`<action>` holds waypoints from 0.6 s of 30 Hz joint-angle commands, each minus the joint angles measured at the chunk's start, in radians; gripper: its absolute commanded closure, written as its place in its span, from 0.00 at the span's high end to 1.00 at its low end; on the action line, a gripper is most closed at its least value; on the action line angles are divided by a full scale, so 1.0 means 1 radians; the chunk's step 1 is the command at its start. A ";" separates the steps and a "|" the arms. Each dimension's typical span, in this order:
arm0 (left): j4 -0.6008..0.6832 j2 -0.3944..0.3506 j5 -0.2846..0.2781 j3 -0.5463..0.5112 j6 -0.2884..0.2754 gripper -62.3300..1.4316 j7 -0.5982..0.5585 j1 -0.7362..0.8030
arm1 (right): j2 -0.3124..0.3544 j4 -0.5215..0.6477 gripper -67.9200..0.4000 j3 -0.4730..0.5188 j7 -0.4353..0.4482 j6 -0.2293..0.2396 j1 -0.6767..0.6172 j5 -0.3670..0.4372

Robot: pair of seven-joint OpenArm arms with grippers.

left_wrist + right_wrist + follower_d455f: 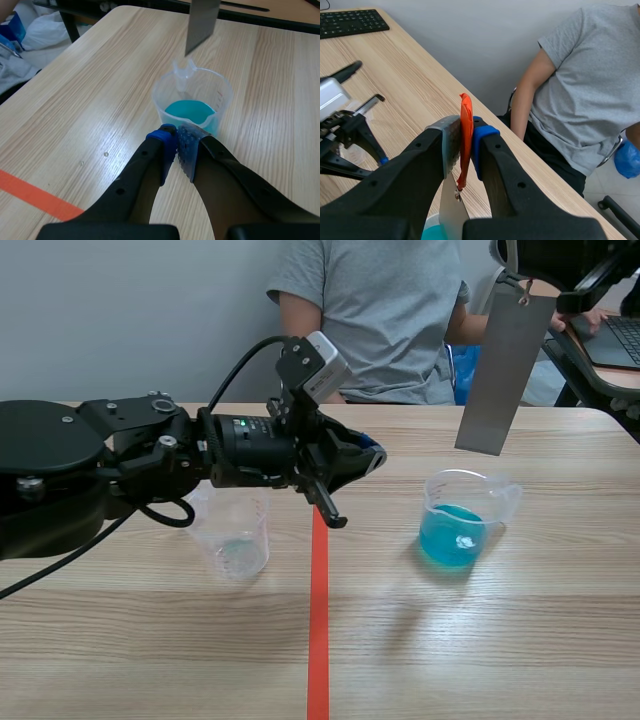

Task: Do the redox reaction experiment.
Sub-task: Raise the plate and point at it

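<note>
Upper right, the right gripper clamps an orange tab, apparently tied to the metal strip. Centre the strip over the blue-filled beaker at mid-right, then lower it straight. The left gripper is closed and empty.

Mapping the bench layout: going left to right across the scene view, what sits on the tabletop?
In order: empty cup → tape line → beaker of blue liquid. The metal strip hangs above, clear of the beaker.
</note>
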 commanded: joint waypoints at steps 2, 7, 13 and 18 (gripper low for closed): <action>-0.012 0.056 0.023 -0.003 -0.001 0.10 -0.024 -0.027 | 0.016 0.009 0.02 0.010 0.008 0.006 0.009 0.012; -0.087 0.148 0.038 -0.003 -0.001 0.10 -0.034 -0.047 | 0.016 0.009 0.02 0.010 0.008 0.006 0.009 0.014; -0.143 0.210 0.055 -0.003 0.001 0.10 -0.049 -0.053 | 0.016 0.009 0.02 0.010 0.008 0.006 0.009 0.014; -0.162 0.224 0.056 -0.003 0.062 0.10 -0.061 -0.052 | 0.016 0.009 0.02 0.010 0.009 0.006 0.010 0.014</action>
